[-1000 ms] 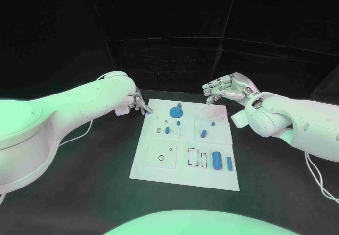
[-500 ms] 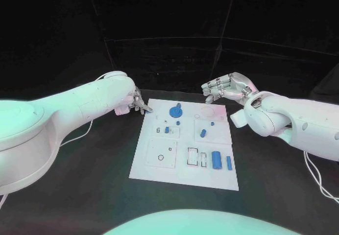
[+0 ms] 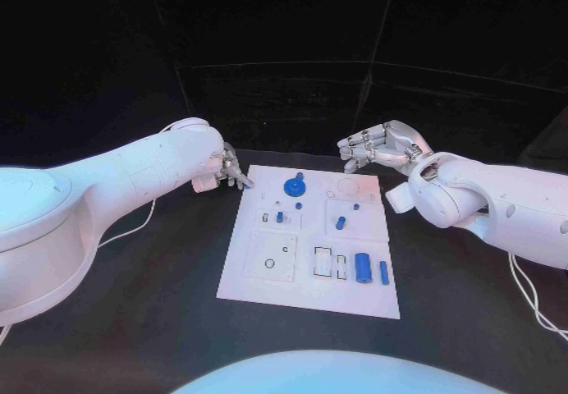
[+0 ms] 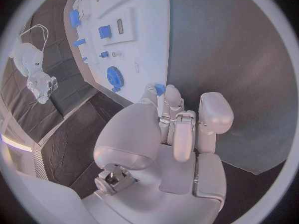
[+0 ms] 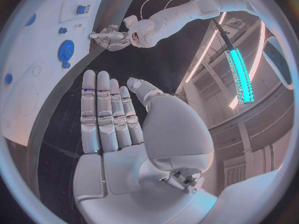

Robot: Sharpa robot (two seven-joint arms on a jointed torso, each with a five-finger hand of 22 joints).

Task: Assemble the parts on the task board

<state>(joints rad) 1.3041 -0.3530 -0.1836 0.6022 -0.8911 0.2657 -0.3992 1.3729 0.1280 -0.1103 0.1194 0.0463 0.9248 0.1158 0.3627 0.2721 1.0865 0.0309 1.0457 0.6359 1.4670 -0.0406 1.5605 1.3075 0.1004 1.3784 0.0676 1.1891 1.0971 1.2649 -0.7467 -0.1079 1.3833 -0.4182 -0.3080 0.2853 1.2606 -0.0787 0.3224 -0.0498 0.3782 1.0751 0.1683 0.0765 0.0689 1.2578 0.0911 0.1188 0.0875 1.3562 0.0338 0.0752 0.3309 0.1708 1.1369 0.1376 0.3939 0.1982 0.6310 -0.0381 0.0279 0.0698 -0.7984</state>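
1. We see the task board lying flat in the middle of the black table, its long side running away from the robot.
2. The left hand sits just beside the board's far left corner. In the left wrist view its fingers are drawn together, and a small blue part sits at the fingertips, right at the board's edge. We read this as a pinch on that piece, though the contact itself is partly hidden.
3. The right hand hovers above the table beyond the board's far right corner, apart from the board. In the right wrist view its fingers lie straight and side by side, thumb set apart, with nothing in them: released.
4. Parts on the board, head view: a blue gear near the far edge, with a small blue piece just beyond it.
5. A small blue peg stands in the left middle compartment; another blue piece lies in the compartment to its right.
6. Near the right edge, closer to the robot, a broad blue cylinder lies beside a slimmer blue bar, both lengthwise along the board.
7. A dark-outlined rectangular slot lies just left of the cylinder.
8. The near left compartment carries a small ring mark.
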